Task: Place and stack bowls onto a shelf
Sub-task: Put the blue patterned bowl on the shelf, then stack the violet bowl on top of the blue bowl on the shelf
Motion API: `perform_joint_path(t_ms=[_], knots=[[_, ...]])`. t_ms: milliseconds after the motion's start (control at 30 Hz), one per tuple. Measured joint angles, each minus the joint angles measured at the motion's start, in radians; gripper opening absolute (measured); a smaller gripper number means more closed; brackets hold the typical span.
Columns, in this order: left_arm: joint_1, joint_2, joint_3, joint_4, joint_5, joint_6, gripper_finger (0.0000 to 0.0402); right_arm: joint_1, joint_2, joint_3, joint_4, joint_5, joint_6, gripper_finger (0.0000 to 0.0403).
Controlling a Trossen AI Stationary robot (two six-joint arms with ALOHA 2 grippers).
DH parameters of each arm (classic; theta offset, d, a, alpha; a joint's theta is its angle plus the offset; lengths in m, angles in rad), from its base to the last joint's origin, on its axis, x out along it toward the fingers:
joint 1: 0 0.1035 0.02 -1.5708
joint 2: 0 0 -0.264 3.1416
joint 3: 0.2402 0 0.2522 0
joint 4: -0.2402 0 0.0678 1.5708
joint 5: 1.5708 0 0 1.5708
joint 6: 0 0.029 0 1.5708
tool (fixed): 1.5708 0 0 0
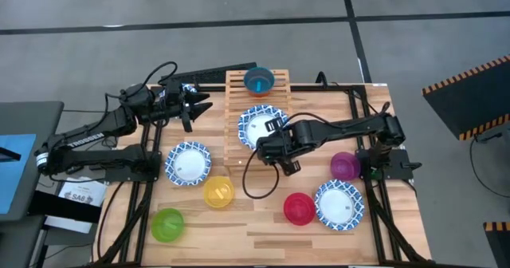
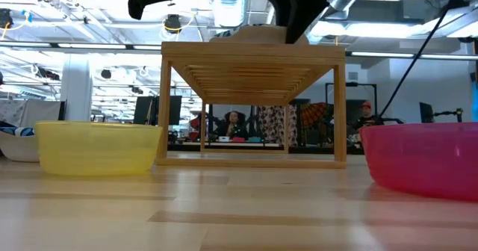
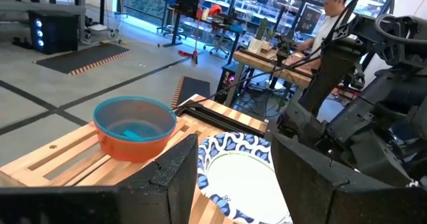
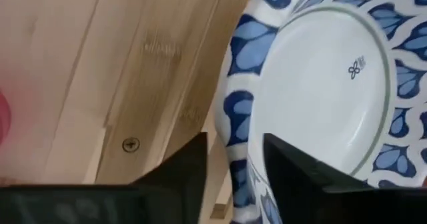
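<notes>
R gripper (image 1: 275, 140) at rim of patterned bowl (image 1: 256, 124) on shelf (image 1: 253, 108); L gripper (image 1: 198, 102) waits beside shelf.

High: patterned bowl mid-shelf, teal bowl (image 1: 259, 80) nested in an orange one at far end; R gripper at patterned bowl's near-right edge. On table: three more patterned bowls, yellow (image 1: 218, 193), green, pink, purple. Low: shelf (image 2: 254, 105) betw yellow (image 2: 93, 146) and pink (image 2: 422, 157) bowls; arms above it. L wrist: jaws apart, empty, bowl (image 3: 243, 177) just ahead. R wrist: fingers (image 4: 297, 177) apart, bowl rim (image 4: 240, 117) running into the gap betw them; can't tell if touching.
</notes>
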Motion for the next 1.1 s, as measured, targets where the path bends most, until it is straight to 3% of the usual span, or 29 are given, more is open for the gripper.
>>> perform_joint_path(t_ms=[200, 400, 533, 767, 967, 1100], knots=[[0.0, 0.0, 0.0, -0.002, 0.003, 0.0, 0.0174, 0.007, 0.0, 0.079, 0.001, -0.011, -0.041, 0.0238], [0.0, 0.0, 0.0, -0.002, 0.008, 0.0, 0.0174, -0.008, -0.008, 0.179, -0.052, -0.077, -0.005, 0.0244], [0.0, 0.0, 0.0, -0.002, 0.017, 0.0, 0.0174, -0.042, -0.088, 0.162, -0.105, -0.183, 0.11, 0.0244], [0.0, -0.001, 0.0, -0.003, 0.117, 0.012, 0.0174, -0.11, -0.384, -0.092, -0.037, -0.177, 0.347, 0.0243], [0.0, -0.001, 0.0, -0.002, 0.213, 0.006, 0.0174, -0.127, -0.695, -0.439, 0.32, -0.134, 0.555, 0.0243], [-0.001, -0.001, 0.0, 0.003, 0.246, -0.012, 0.0174, -0.127, -0.835, -0.627, 0.591, -0.116, 0.641, 0.0243]])
